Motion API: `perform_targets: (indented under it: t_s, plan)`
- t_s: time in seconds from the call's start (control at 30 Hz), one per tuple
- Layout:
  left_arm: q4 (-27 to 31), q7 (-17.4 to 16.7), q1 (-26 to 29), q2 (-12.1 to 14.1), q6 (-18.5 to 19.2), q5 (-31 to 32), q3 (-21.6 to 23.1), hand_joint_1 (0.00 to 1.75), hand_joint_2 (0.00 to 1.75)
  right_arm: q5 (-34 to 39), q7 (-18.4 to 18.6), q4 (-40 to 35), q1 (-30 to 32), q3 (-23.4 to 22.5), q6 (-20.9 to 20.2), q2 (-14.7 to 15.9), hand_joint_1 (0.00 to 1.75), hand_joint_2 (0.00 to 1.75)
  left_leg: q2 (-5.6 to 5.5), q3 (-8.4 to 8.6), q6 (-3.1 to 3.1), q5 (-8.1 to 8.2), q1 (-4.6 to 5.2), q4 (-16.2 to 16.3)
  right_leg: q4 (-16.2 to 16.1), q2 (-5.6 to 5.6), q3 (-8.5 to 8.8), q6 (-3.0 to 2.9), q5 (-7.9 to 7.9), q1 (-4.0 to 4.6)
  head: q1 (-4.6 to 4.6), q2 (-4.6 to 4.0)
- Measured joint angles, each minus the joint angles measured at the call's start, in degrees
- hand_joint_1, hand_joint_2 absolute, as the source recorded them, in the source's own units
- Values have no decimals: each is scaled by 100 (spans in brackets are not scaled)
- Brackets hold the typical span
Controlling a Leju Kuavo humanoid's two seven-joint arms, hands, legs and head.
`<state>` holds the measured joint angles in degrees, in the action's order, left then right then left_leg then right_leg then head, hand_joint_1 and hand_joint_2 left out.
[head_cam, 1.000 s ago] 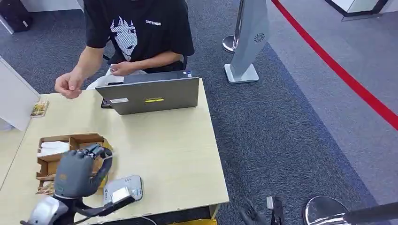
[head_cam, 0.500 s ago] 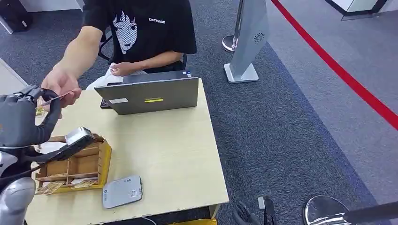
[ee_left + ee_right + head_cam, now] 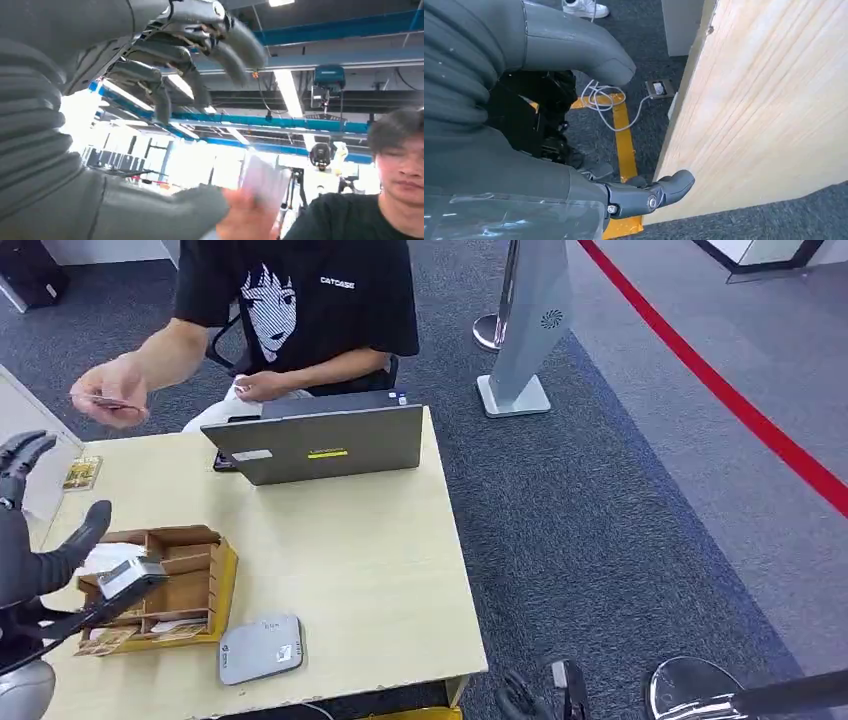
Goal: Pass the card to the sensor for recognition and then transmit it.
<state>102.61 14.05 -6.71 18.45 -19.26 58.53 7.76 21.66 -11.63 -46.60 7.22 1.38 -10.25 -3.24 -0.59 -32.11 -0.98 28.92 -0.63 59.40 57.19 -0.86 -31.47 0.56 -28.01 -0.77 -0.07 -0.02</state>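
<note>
The left hand (image 3: 30,530) is raised at the left edge of the head view, above the table's left side, its fingers spread wide and the thumb reaching toward the tray, with nothing in its grasp; the left wrist view shows the same splayed fingers (image 3: 200,55) arched over open air. The card (image 3: 105,402) is in the person's hand (image 3: 115,395), lifted above the far left corner of the table (image 3: 370,560) and apart from the robot's fingers; in the left wrist view it appears as a pale blurred rectangle (image 3: 265,180) just beyond the thumb. The sensor (image 3: 262,648), a flat grey pad, lies near the table's front edge, just beside the front right corner of the cardboard tray (image 3: 195,570), which sits along the left side and holds white slips in its compartments. An open grey laptop (image 3: 325,443) stands across the far edge in front of the seated person (image 3: 300,300). The table's middle and right half is bare wood out to its right edge. The right hand (image 3: 574,115) hangs low beside the table's side edge, over grey carpet with yellow floor tape (image 3: 624,145) and a white cable (image 3: 604,100); its thumb and fingers are loosely parted and hold nothing.
</note>
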Motion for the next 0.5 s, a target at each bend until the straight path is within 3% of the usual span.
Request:
perform_targets:
  t_s: [0.2,0.27,0.37,0.5]
  plan:
    - [291,171,589,52,271,52,-160,0,175,62,118,-197,119,-2,105,20,0,175,0,0,0,0,0,0,0,2,-1,0,0,0,0,0]
    - [357,204,770,122,571,285,-151,0,175,51,118,-217,126,-13,101,20,0,175,0,0,0,0,0,0,0,-1,0,0,0,0,2,0]
    - [385,164,1142,413,737,907,58,0,175,-54,144,-308,155,-85,81,20,0,175,10,0,0,0,0,0,0,-8,-6,0,0,0,-2,0]
    - [368,111,1575,612,781,931,531,0,175,-162,186,-372,156,-214,44,20,0,175,9,-1,-2,2,0,0,-1,-7,-7,0,-1,-1,-2,0]
